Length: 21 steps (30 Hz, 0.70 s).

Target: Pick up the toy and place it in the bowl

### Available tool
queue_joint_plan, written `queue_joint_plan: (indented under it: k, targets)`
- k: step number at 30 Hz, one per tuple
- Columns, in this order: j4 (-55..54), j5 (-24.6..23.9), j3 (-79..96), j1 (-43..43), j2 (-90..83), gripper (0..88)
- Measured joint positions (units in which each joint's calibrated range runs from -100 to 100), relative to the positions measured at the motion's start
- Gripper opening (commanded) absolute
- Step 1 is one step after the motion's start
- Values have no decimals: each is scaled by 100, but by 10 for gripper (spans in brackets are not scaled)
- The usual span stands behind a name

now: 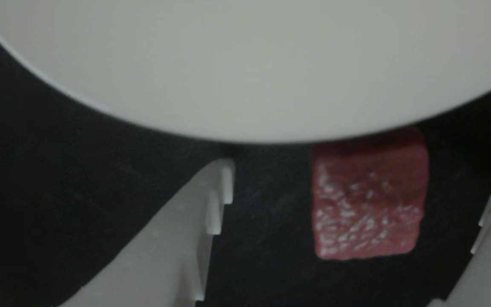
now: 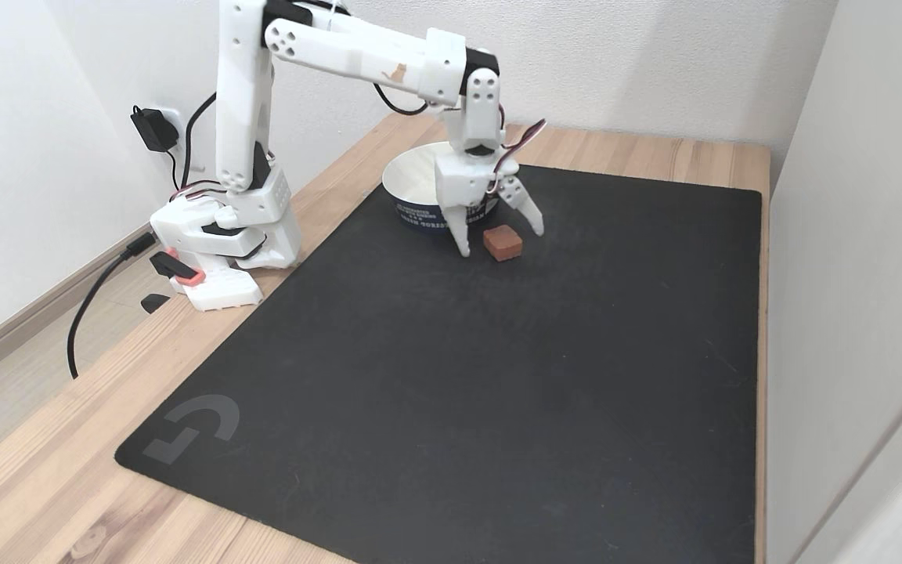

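Claw (image 2: 499,240) spread — one toy (image 2: 503,242), one bowl (image 2: 410,174)

We see a white plastic arm (image 2: 357,59) with black joint blocks, round screw holes, a small orange mark, thin black, red and white cables, a red-trimmed base clamp (image 2: 177,270) and 2 pointed white fingers (image 2: 460,235)

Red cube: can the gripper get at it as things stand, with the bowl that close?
Probably yes. The open gripper already straddles the red cube on the mat; the bowl sits just behind it.
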Motion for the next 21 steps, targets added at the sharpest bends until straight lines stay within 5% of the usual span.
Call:
queue_joint_plan:
  k: [11,17,21]
  targets:
    - [-76,0,0,-8,33,404]
    - [-76,0,0,-8,33,241]
    - [-160,0,-9,-8,25,222]
